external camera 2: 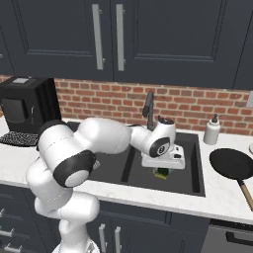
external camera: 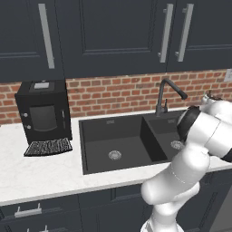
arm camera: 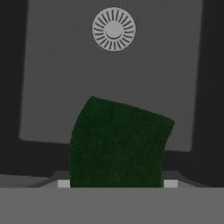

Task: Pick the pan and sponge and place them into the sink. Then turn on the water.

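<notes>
While the arm reaches over the narrower right basin of the sink (external camera 2: 195, 163), the fingers (external camera 2: 161, 174) are clamped on the green sponge (arm camera: 117, 142), which hangs above the basin floor with the round silver drain (arm camera: 113, 29) beyond it. On the white tabletop (external camera 2: 222, 200) right of the sink, the pan (external camera 2: 232, 164) lies flat, well apart from the hand, and the dark faucet (external camera: 168, 93) stands behind the divider

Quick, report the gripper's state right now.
Gripper: closed on the sponge, held above a sink basin.
</notes>
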Tool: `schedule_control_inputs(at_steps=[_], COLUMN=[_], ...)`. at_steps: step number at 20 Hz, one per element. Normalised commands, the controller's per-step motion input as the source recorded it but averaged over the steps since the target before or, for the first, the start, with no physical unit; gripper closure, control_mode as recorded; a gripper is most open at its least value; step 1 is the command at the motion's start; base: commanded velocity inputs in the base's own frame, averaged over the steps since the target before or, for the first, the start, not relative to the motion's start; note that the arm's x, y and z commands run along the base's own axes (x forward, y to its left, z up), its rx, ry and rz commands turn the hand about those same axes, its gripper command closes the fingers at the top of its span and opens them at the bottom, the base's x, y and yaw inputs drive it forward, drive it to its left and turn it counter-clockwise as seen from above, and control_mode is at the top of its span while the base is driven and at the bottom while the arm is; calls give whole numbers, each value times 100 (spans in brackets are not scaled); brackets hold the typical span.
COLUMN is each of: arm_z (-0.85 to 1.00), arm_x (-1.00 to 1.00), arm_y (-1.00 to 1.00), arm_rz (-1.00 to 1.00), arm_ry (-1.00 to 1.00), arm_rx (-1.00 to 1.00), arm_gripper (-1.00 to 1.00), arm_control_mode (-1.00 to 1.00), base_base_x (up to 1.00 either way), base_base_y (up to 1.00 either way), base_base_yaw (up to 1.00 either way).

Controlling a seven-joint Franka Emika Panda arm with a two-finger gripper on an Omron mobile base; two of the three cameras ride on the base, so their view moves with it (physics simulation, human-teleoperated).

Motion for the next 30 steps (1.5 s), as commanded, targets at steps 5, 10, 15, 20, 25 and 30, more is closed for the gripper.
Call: schedule_control_inputs(at_steps=[5,10,15,20,25,30], arm_z=[-27,-29,-32,-29,-31,-30], arm_x=[30,22,18,18,15,16], arm_y=[-13,-18,-7,-1,-7,-9], arm_rz=[0,0,0,0,0,0], arm_ry=[0,0,0,0,0,0], arm_rx=[0,0,0,0,0,0], arm_gripper=[100,100,100,100,100,100], arm_control_mode=[-100,-100,-100,-100,-100,-100], base_base_x=[0,0,0,0,0,0], base_base_y=[0,0,0,0,0,0], base_base_yaw=[0,0,0,0,0,0])
